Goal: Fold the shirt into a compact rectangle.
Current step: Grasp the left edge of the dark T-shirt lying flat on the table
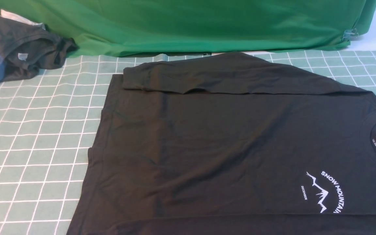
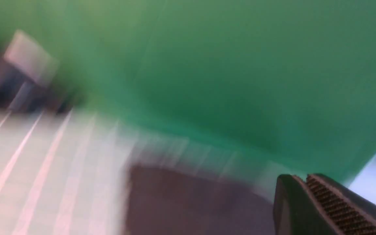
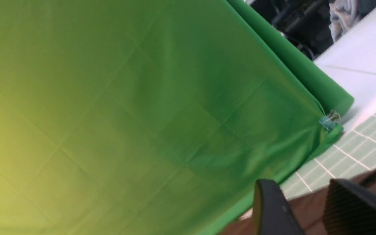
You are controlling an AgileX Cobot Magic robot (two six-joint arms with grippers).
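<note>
We see the black shirt (image 1: 227, 147) spread flat on the gridded desk (image 1: 28, 147), collar toward the robot's right, one sleeve folded across its far side near the green cloth (image 1: 191, 26). The left end effector (image 2: 305, 182) is pinched closed, empty. The right end effector (image 3: 300, 187) stands partly parted, gripping nothing, with shirt fabric visible between its fingers.

The shirt (image 1: 227, 147) lies on the gridded mat's (image 1: 28, 147) right, one sleeve (image 1: 224, 78) folded across its far side. A garment heap (image 1: 21, 49) sits far left, before the backdrop cloth (image 1: 191, 26).
</note>
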